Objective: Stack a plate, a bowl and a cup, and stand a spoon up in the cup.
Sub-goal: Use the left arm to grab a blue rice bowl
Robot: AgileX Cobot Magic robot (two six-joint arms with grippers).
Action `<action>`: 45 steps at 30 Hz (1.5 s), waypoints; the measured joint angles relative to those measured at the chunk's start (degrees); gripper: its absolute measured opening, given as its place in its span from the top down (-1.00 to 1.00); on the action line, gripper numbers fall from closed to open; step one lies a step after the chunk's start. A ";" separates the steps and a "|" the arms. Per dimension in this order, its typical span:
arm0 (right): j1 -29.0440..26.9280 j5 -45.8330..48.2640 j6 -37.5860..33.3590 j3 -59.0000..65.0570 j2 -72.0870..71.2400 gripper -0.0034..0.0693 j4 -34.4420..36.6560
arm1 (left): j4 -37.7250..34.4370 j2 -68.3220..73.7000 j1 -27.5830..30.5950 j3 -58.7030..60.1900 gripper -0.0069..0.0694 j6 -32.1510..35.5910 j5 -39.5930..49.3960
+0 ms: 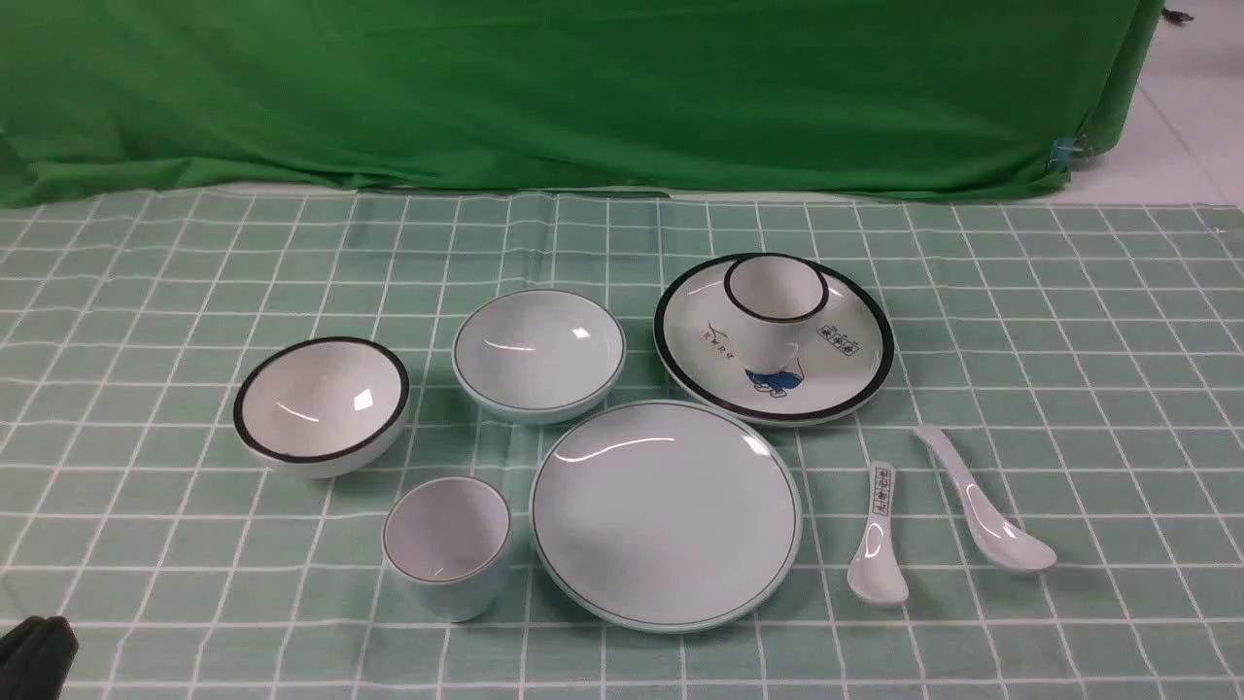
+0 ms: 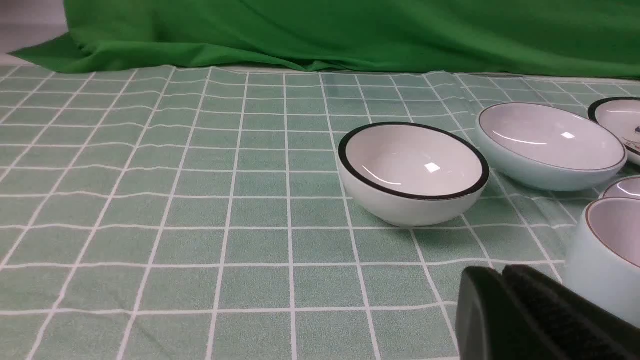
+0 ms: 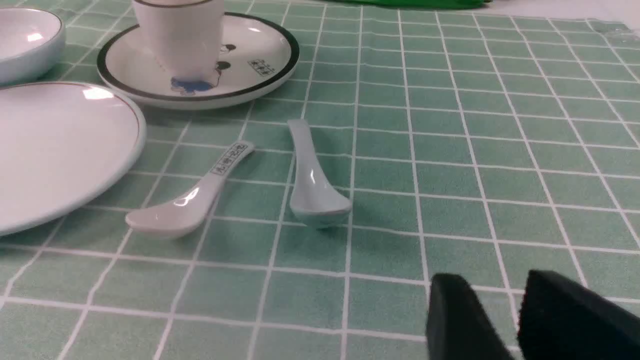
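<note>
**Front view.** Lettering: boxed dark characters on the handle of the short white spoon and on the black-rimmed plate, beside a blue printed figure. All too small to read. Pale blue-green plate: large, round, thin dark line near the rim, flat on the checked surface. Glossy bowl: same tint, at 11 o'clock from the plate, just apart. Handleless cup: white inside, upright at 9 o'clock, just beside the plate. Plain spoon: curved handle, at 3 o'clock, beyond the short white spoon, scoop toward the near edge.

**Left wrist view.** State of left hand: closed, pads pressed together, gripping nothing, well above the surface, far to the left of the cup. Black-rimmed bowl ahead, with the bowl beyond it.

**Right wrist view.** State of right hand: parted, nothing between the fingertips, near the spoon but apart. Characters on the short white spoon's handle larger here, still unreadable.
</note>
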 joint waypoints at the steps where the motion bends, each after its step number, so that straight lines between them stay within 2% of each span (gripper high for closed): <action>1: 0.00 0.00 0.00 0.00 0.00 0.24 0.00 | 0.00 0.00 0.00 0.00 0.79 0.00 0.00; 25: 0.00 0.00 0.00 0.00 0.00 0.24 0.00 | -0.48 0.00 0.00 0.00 0.79 -0.50 -1.45; 26: 0.00 0.00 0.00 0.00 0.00 0.24 0.00 | -2.04 0.00 0.00 0.00 0.79 -1.50 -2.25; 27: 0.00 0.00 0.00 0.00 0.00 0.24 0.00 | -10.78 0.00 0.00 0.00 0.79 -6.24 -4.66; 28: 0.00 0.00 0.00 0.00 0.00 0.24 0.00 | -11.71 0.00 0.00 0.00 0.79 -6.64 -4.86; 30: 0.00 0.00 0.00 0.00 0.00 0.24 0.00 | -20.75 0.00 0.00 0.00 0.79 -9.50 -7.57; 32: 0.00 0.00 0.00 0.00 0.00 0.24 0.00 | -24.94 0.00 0.00 0.00 0.79 -10.76 -10.09; 39: 0.00 0.00 0.00 0.00 0.00 0.24 0.00 | -26.70 0.00 0.00 0.00 0.79 -12.18 -18.97; 43: 0.00 0.00 0.00 0.00 0.00 0.24 0.00 | -24.93 0.00 0.00 -0.21 0.79 -12.22 -18.36; 45: 0.00 0.00 0.00 0.00 0.00 0.24 0.00 | -24.30 0.00 0.00 -2.80 0.79 -12.36 -15.37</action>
